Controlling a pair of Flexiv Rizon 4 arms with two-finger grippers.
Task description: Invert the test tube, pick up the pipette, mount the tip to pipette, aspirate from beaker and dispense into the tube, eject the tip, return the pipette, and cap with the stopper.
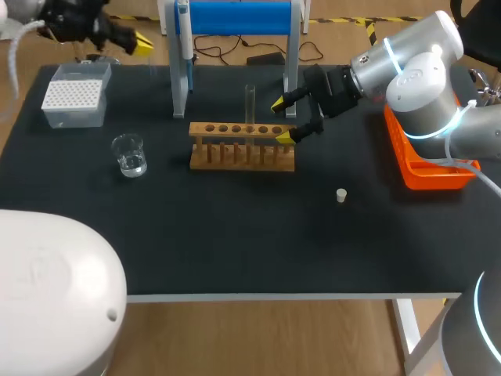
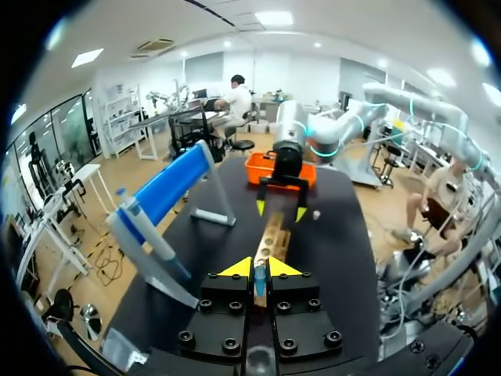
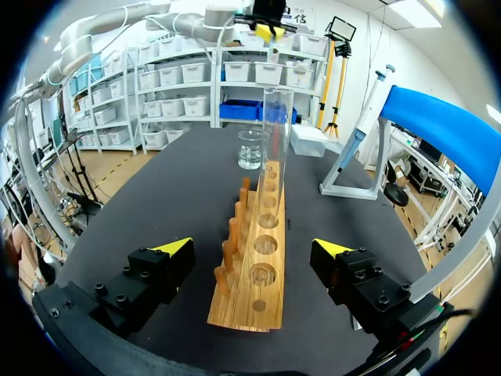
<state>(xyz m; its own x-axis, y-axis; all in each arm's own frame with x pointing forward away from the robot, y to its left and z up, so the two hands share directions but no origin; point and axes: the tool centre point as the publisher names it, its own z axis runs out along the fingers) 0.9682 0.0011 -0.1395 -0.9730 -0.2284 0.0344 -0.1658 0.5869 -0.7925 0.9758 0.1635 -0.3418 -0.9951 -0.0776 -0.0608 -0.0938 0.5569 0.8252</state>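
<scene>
A clear test tube (image 1: 250, 103) (image 3: 275, 133) stands upright in the wooden rack (image 1: 243, 146) (image 3: 262, 258) (image 2: 272, 239). My right gripper (image 1: 283, 120) (image 3: 250, 258) (image 2: 279, 210) is open at the rack's right end, one yellow tip on each side, short of the tube and holding nothing. My left gripper (image 1: 138, 44) (image 2: 255, 269) hangs past the table's far left edge, shut, its tips pointing along the rack. The pipette (image 1: 184, 31) (image 2: 149, 235) (image 3: 364, 129) hangs on the blue stand (image 1: 235, 17). A beaker (image 1: 128, 154) (image 3: 250, 149) with some liquid stands left of the rack. The white stopper (image 1: 341, 195) (image 2: 317, 214) lies to the front right.
A tip box (image 1: 76, 94) (image 3: 309, 139) sits at the far left of the black table (image 1: 235, 235). An orange bin (image 1: 430, 166) (image 2: 270, 166) stands at the right edge, under my right arm. The stand's white legs rise just behind the rack.
</scene>
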